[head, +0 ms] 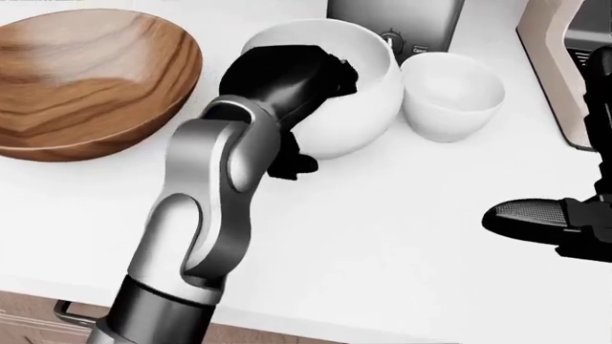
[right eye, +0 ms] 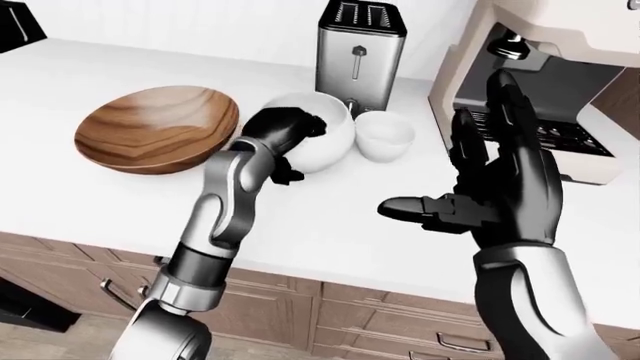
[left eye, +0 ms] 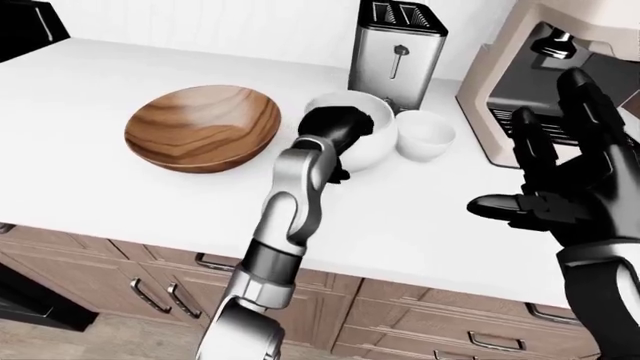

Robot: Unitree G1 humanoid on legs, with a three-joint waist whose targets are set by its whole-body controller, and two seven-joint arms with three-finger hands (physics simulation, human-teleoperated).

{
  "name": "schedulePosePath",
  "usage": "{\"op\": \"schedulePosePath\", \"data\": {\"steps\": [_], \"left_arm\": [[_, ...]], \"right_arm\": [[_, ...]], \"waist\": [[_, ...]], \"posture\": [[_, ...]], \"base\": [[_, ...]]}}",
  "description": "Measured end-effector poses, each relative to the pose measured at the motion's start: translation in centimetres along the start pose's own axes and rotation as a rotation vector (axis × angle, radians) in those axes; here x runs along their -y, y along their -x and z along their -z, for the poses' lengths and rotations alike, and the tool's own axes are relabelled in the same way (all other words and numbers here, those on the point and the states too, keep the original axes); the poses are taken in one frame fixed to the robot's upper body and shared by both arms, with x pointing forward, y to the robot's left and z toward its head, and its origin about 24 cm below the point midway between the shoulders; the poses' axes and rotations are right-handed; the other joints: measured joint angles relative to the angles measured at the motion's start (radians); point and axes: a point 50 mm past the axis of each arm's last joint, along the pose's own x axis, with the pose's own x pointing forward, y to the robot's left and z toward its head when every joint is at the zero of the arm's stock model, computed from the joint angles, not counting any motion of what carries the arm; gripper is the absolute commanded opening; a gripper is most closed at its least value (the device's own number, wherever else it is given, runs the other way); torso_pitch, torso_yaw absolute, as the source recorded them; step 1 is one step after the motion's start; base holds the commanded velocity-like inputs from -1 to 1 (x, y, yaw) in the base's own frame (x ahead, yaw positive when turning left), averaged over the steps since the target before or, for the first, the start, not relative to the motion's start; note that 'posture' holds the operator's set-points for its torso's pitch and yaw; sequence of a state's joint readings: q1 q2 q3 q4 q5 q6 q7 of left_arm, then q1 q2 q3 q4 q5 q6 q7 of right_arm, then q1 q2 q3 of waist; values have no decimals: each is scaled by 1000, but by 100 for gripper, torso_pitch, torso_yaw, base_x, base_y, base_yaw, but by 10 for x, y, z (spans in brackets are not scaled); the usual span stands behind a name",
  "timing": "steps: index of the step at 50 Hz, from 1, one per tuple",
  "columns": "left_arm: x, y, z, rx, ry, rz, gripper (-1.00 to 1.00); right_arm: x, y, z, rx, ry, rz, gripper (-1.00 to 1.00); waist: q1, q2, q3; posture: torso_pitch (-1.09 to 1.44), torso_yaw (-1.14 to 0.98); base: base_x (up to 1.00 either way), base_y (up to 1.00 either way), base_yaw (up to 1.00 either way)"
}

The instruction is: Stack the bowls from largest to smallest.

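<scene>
Wooden bowl (head: 86,79) sits at the head view's left on the counter (head: 382,236). The left hand (head: 287,75) grips the medium white bowl's (head: 368,100) rim, partly hiding its interior. Small bowl (head: 451,94) adjoins; toaster (left eye: 398,51) above. Right hand (right eye: 500,187) hovers, fingers spread, empty.

White counter (left eye: 120,75), wooden cabinets (left eye: 150,289)

Wooden bowl (head: 91,72) left, medium bowl (head: 368,107) middle, small bowl (head: 451,97) right, on counter (head: 382,236).
</scene>
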State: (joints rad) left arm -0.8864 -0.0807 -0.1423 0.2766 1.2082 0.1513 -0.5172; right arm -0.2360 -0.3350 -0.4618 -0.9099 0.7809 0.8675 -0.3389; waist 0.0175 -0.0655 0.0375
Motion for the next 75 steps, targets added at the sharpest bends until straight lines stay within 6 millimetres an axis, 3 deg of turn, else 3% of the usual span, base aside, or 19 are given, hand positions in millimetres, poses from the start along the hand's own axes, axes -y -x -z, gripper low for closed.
{"op": "schedulePosePath", "data": {"steps": [8,19,31,38,47,62,75], "left_arm": [[-10,8,-3,-2,-20,-2,-100],[-52,27,-19,23,-47,-83,-100],[-126,47,30,-107,36,-190,-100],[-145,52,65,-200,66,-187,-100],[-135,41,123,-362,91,-154,-100],[-118,49,153,-489,-44,-70,-100],[-108,53,166,-534,-85,-38,-98]], "right_arm": [[-1,2,-5,12,2,0,100],[-1,5,-8,18,0,-1,100],[0,5,-4,8,-1,9,100],[-1,7,-9,16,1,8,100],[-2,3,-8,13,-9,4,100],[0,0,-7,16,-4,10,100],[0,0,-3,8,-6,14,100]], "waist": [[2,-3,5],[3,-7,10],[3,3,16],[4,6,15],[1,6,14],[-1,12,8],[-4,16,7]], "posture": [[0,0],[0,0],[0,0],[0,0],[0,0],[0,0],[0,0]], "base": [[0,0,0],[0,0,0],[0,0,0],[0,0,0],[0,0,0],[0,0,0],[0,0,0]]}}
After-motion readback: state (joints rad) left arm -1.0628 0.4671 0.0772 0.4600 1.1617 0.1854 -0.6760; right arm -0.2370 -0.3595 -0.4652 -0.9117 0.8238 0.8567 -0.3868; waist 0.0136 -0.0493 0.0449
